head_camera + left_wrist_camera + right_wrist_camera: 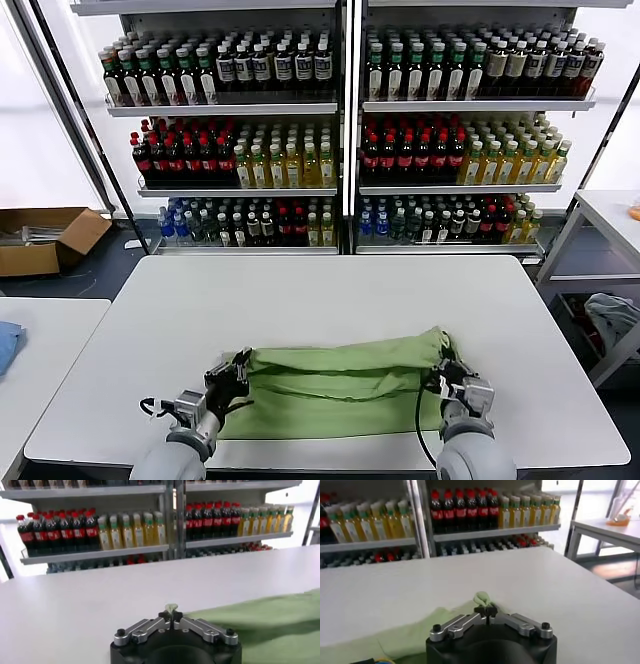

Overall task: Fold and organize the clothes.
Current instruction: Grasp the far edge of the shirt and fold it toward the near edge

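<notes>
Both grippers pinch the green shirt (340, 385) (half folded) on the table (320, 300): left gripper (240, 372) at one end, right gripper (443, 377) at the other.

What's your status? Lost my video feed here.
Left hand shut on green shirt, left edge. Right hand shut on its right edge. Shirt partly folded on white table. Nothing in the way.
</notes>
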`<state>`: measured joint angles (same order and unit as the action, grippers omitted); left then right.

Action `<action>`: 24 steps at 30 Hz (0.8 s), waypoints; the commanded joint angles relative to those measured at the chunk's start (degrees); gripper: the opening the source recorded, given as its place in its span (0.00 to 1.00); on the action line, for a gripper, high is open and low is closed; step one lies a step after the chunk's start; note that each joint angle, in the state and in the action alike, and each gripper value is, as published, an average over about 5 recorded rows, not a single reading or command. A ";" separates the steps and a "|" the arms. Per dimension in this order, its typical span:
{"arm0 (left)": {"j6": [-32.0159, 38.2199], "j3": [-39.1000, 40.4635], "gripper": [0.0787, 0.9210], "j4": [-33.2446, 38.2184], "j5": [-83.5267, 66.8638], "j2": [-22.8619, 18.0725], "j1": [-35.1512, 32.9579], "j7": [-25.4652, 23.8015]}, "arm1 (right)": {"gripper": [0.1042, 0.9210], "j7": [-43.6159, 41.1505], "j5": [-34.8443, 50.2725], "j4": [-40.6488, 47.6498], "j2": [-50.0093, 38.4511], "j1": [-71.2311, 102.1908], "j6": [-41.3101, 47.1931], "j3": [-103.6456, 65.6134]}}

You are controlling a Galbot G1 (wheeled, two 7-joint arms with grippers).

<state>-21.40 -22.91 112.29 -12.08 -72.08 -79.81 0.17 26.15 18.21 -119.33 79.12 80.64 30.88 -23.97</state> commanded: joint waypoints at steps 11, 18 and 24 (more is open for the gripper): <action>0.32 -0.38 0.01 1.40 6.01 -1.31 -5.27 -1.13 | 0.01 -0.78 -1.92 0.87 -0.03 4.85 -0.99 0.29; 0.41 -0.67 0.19 1.86 8.19 -2.02 -4.48 -0.55 | 0.08 -0.15 -4.34 2.93 0.13 4.87 -1.62 -0.13; 0.68 -1.66 0.39 5.19 8.53 -2.51 -4.54 0.10 | 0.29 -0.90 -1.87 0.44 0.28 5.31 -7.52 -0.32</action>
<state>-20.73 -23.90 114.60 -5.44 -74.20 -83.77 -0.21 25.52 15.37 -117.68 79.32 85.26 27.89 -24.24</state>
